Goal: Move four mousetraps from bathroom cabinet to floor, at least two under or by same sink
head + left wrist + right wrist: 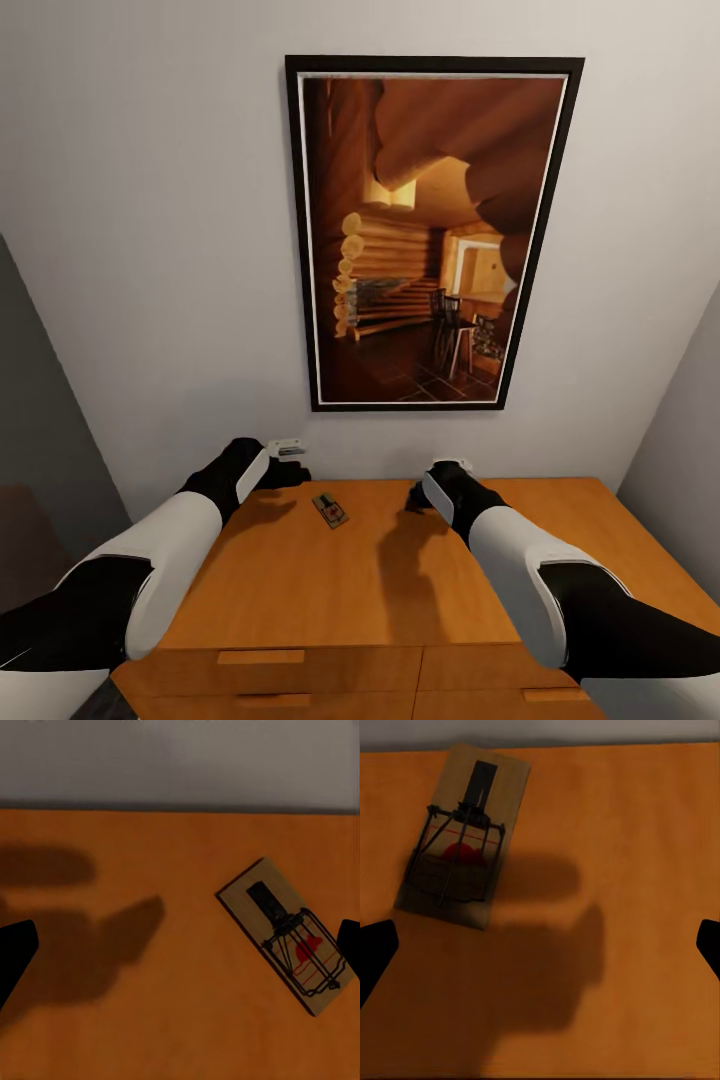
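Note:
Two mousetraps lie flat on the orange-brown cabinet (300, 590) top, near the back wall and between my two arms. Each is a small tan board with a dark wire frame and a red mark. My left gripper (290, 470) hovers just left of one. In the left wrist view the gripper (180, 952) is open, with that mousetrap (289, 937) lying close to one dark fingertip (349, 945). My right gripper (418, 497) hovers to the other trap's right. It also stands open (540, 949), with that mousetrap (465, 840) off to one side and nothing between its fingers.
A large framed picture (435, 235) of a log-cabin room hangs on the white wall right behind the cabinet. Drawer fronts with bar handles (260, 657) show at the cabinet's near edge. Grey walls close in on both sides.

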You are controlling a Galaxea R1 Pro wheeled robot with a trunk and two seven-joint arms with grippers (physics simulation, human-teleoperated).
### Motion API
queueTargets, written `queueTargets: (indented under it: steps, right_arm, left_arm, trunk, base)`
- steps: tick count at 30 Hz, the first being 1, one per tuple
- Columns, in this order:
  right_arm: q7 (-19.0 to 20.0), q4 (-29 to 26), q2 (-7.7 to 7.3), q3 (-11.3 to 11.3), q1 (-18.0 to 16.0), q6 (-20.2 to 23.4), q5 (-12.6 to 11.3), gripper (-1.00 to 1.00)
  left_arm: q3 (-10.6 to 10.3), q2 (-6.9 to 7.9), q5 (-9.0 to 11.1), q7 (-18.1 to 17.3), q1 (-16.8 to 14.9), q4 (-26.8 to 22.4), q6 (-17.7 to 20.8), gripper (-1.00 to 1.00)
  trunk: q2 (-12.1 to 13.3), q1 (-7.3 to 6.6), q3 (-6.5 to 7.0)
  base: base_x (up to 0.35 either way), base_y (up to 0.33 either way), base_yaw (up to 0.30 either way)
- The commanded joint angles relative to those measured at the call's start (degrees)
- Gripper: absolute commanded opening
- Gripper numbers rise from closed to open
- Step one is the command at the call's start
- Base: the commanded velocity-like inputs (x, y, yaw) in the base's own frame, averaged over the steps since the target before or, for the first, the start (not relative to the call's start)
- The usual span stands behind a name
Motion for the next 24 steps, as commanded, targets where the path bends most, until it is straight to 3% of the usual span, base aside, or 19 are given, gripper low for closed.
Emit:
queueTargets:
  steps: [1, 24]
  right_arm:
    - [-0.3, -0.1, 0.04, -0.2, 0.0, 0.2, -0.4, 1.00]
    - [-0.2, -2.1, 0.04, 0.3, 0.0, 0.1, 0.0, 1.00]
  left_arm:
    - [-0.4, 0.06, 0.3, 0.0, 0.0, -0.1, 0.2, 1.00]
    - [-0.4, 0.02, 0.3, 0.1, 0.0, -0.1, -0.2, 1.00]
  trunk:
    - [-0.1, 0.04, -0.14]
    - [-0.1, 0.04, -0.14]
  base:
    - [0.000, 0.000, 0.000]
    - [0.000, 0.000, 0.000]
